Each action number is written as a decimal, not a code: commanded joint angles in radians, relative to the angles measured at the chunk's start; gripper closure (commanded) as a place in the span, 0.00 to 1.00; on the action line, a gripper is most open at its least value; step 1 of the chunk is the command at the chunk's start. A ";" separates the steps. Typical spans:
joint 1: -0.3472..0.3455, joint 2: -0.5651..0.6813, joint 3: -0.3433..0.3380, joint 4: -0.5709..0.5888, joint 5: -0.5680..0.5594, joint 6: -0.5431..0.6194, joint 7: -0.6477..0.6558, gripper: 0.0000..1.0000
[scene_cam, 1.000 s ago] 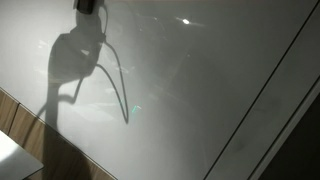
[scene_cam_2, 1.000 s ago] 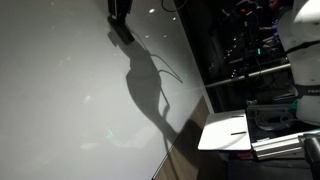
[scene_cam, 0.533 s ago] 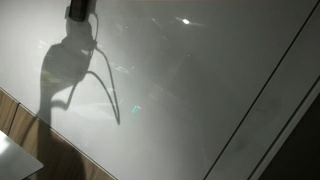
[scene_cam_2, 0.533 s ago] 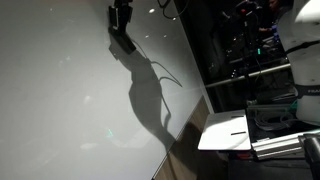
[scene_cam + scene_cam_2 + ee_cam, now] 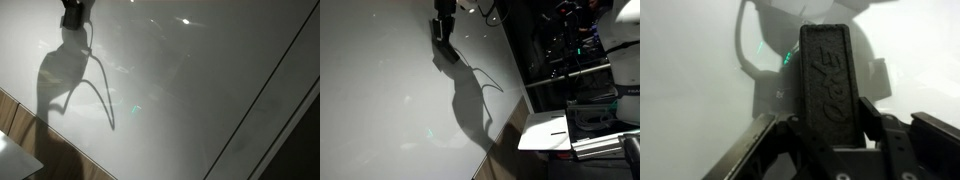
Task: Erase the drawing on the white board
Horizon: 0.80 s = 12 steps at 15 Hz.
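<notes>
Here the claw (image 5: 827, 125), clamping a black eraser (image 5: 825, 70), faces the white board (image 5: 690, 60).

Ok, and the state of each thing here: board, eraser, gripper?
Board: glossy, with glare spots and a shadow across it; no drawing that I can make out.
Eraser: black, sticks out past the jaws toward the board; contact unclear.
Gripper: shut on the eraser, near the board's top edge in both exterior views.
</notes>
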 commanded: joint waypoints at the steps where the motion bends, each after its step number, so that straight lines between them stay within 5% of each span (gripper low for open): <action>1: -0.003 0.026 0.000 0.013 -0.023 0.030 0.019 0.70; 12: -0.018 0.058 -0.017 0.175 -0.026 -0.029 -0.006 0.70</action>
